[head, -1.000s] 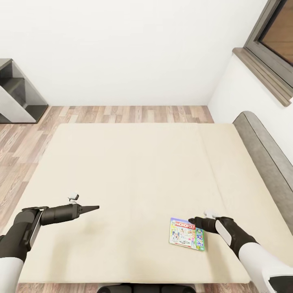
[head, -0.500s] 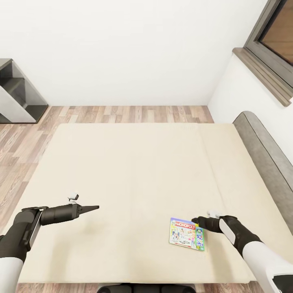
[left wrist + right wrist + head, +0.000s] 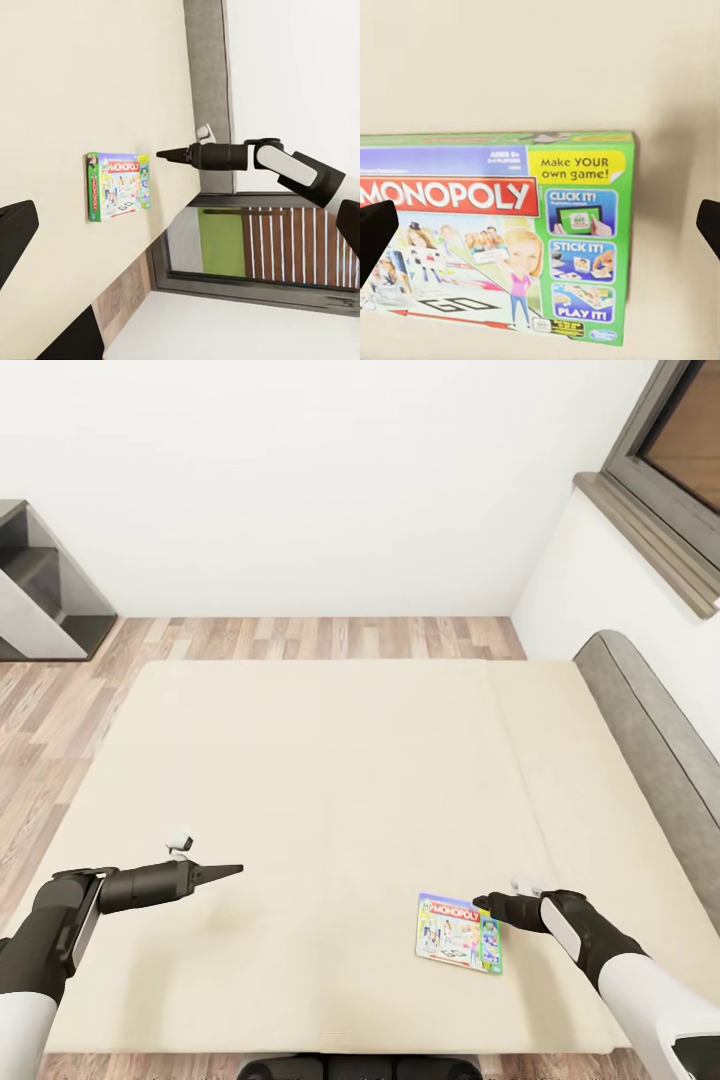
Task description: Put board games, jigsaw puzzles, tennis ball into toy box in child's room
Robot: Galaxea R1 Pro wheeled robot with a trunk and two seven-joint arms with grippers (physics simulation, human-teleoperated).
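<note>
One board game (image 3: 460, 932), a Monopoly box with a blue, white and green cover, lies flat on the bed's beige mattress (image 3: 330, 780) near its front edge. My right gripper (image 3: 482, 905) hovers low at the box's right edge with its fingers spread. In the right wrist view the box (image 3: 502, 232) sits between the two black fingertips (image 3: 375, 232), and the right gripper (image 3: 540, 225) is open and empty. My left gripper (image 3: 228, 872) floats over the mattress far to the left, open and empty. The left wrist view shows the box (image 3: 118, 185) and the right gripper (image 3: 161, 154) beside it.
The grey headboard (image 3: 650, 730) runs along the bed's right side under a grey-framed window (image 3: 680, 440). A dark grey shelf unit (image 3: 40, 600) stands at the far left on the wood-plank floor (image 3: 300, 638). A white wall is behind.
My right arm has drawn slightly back to the right, its fingertips now at the box's right edge. The head view has shifted a little. The box and left arm are unmoved.
</note>
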